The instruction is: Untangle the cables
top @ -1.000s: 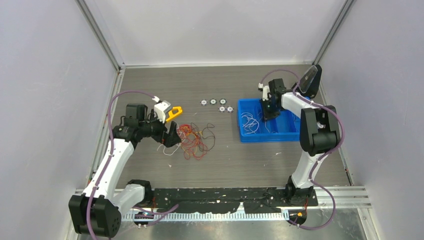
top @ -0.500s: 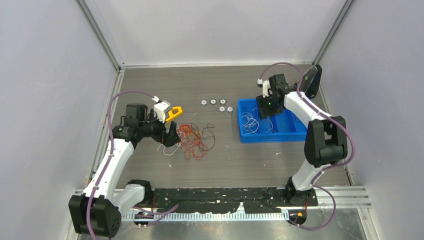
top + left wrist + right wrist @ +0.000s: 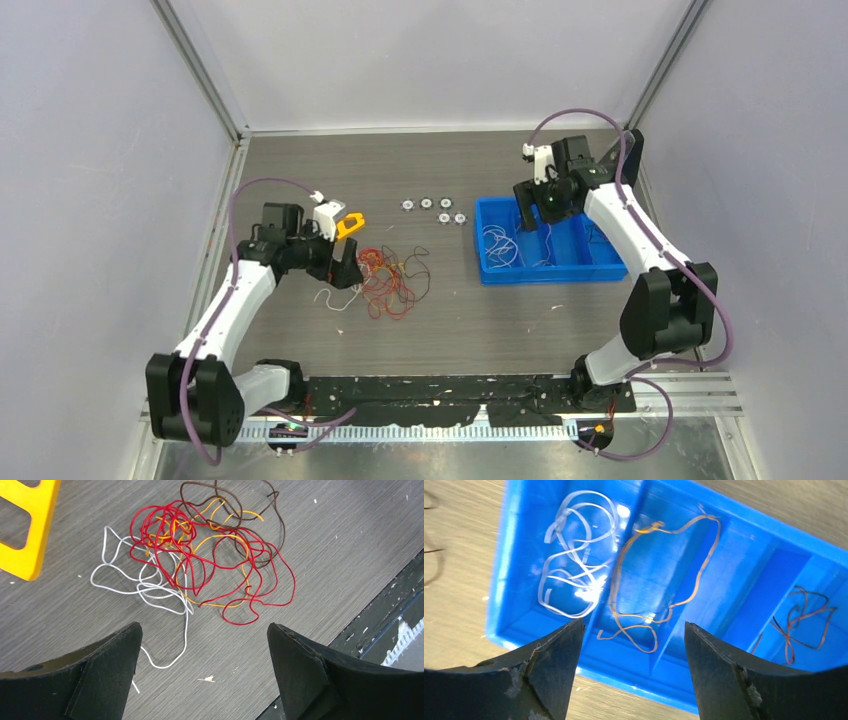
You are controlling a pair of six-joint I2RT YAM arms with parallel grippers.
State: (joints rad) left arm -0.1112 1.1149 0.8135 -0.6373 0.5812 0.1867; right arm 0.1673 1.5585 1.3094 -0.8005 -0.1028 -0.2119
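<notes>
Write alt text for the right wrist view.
A blue divided bin holds sorted wires: white cables in the left compartment, an orange cable in the middle, a brown cable at right. The open right gripper hangs above it, holding nothing.

Blue divided bin (image 3: 545,277) right; yellow piece (image 3: 349,226) left; five small discs (image 3: 446,203) between.

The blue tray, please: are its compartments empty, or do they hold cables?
Not empty. The right wrist view shows the blue tray holding white cables, an orange cable and a brown cable, each in its own compartment.
</notes>
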